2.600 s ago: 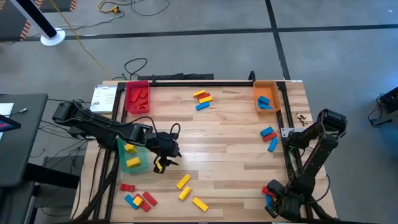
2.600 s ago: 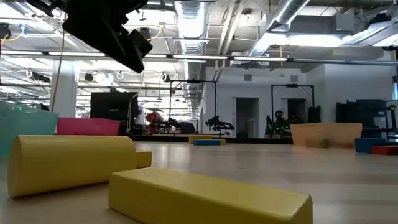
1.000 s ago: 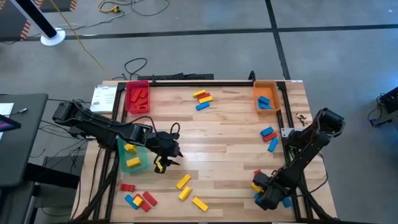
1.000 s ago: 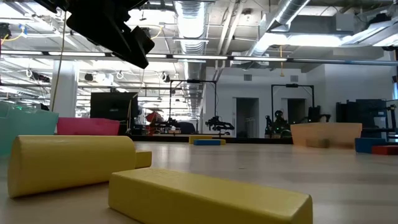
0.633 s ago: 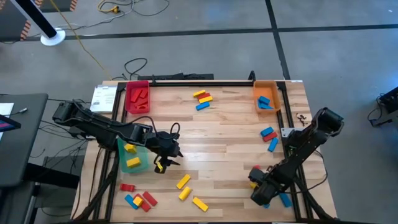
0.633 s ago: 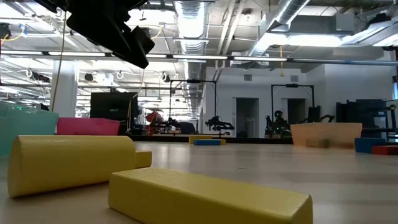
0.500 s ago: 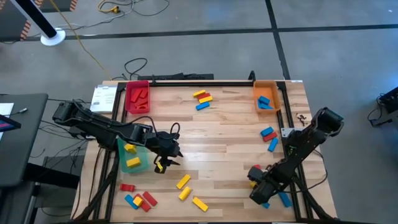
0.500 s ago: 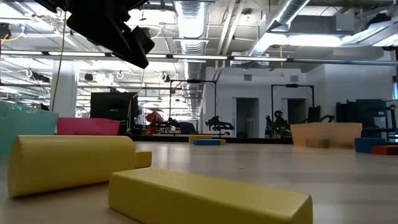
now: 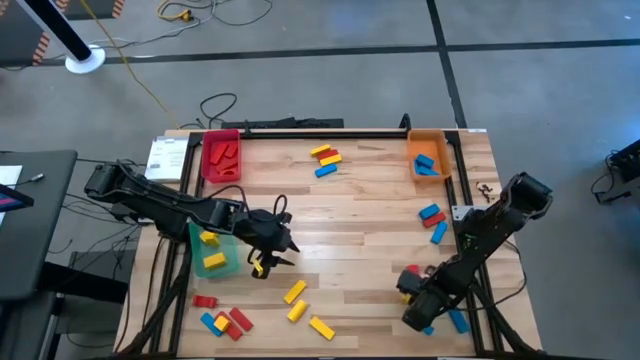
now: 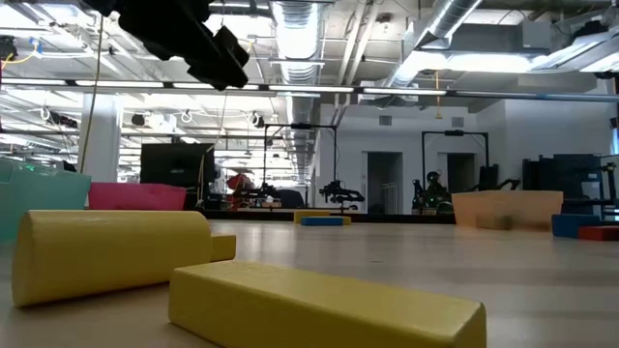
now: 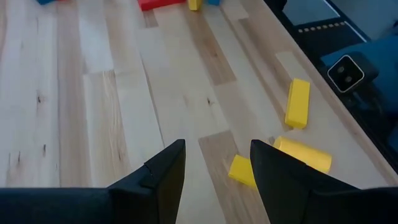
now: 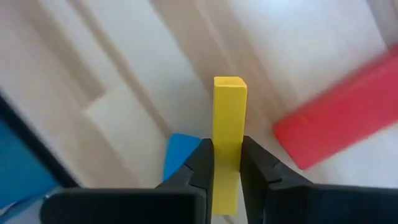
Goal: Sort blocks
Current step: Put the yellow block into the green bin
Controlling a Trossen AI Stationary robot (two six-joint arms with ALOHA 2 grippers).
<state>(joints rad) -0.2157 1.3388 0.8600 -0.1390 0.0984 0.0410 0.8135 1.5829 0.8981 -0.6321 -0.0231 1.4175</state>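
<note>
Red, yellow and blue blocks lie scattered on the wooden table. My right gripper, near the table's near right corner, points steeply down and is shut on a yellow block. A red block and a blue block lie on the table on either side of it. My left gripper hangs open above the table beside the green tray. It has nothing between its fingers, and yellow blocks lie on the boards beyond it. My right gripper pinches the yellow block's two long sides between its two fingers, coming from above and lying across the bar. The far end of the bar sticks out past the fingertips. Whether the block is clear of the table, I cannot tell.
A red tray stands at the far left and an orange tray at the far right, both holding blocks. Loose blocks lie at the far middle, at the right and along the near edge, with two yellow ones close up.
My right gripper has shifted a little toward the table's left along the near edge. My left gripper has tipped slightly upward, its place unchanged.
</note>
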